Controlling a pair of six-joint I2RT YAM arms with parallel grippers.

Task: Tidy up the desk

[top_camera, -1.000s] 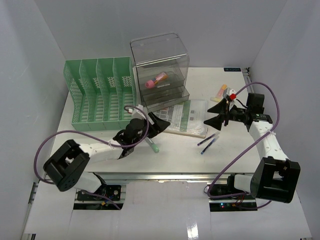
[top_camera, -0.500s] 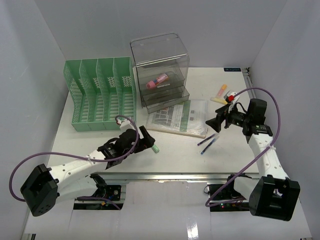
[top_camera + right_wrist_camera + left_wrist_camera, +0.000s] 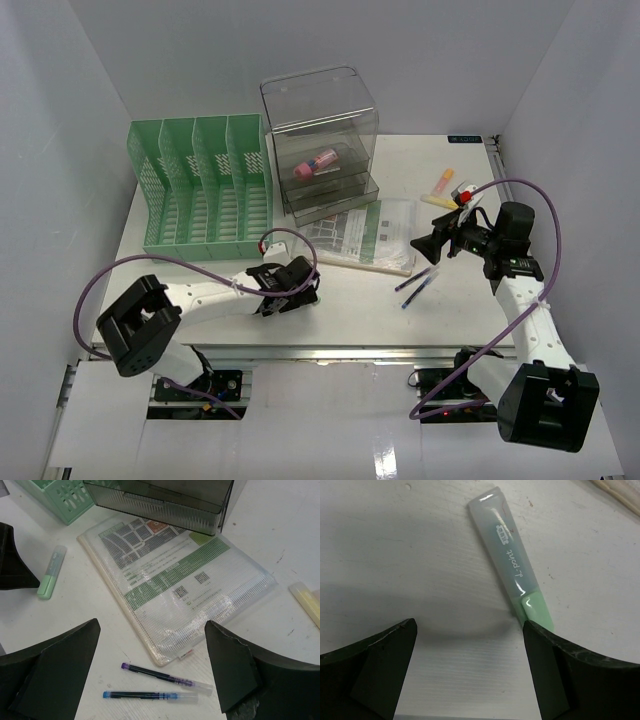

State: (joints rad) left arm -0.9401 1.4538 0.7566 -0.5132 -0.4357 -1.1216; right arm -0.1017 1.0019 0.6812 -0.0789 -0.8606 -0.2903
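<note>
Spreading both sets of jaws over the last second, so quick update. My left gripper [image 3: 470, 630] has swung back in over the green highlighter [image 3: 512, 577] at about 7 o'clock on the desk [image 3: 360, 300]. It's gaping wide and holding nothing. The cap end sits just beside my finger at 3 o'clock and the body runs off toward 12, so I reckon I need to shift sideways before closing. Over at 3 o'clock on the desk, my right gripper [image 3: 152, 625] has opened up too. It's empty, hanging above the document pouch [image 3: 175, 580], with the purple pen [image 3: 167, 676] and blue pen [image 3: 150, 695] at 6 o'clock. Neither gripper has anything in hand yet, so the tidying looks far from done to me.
</note>
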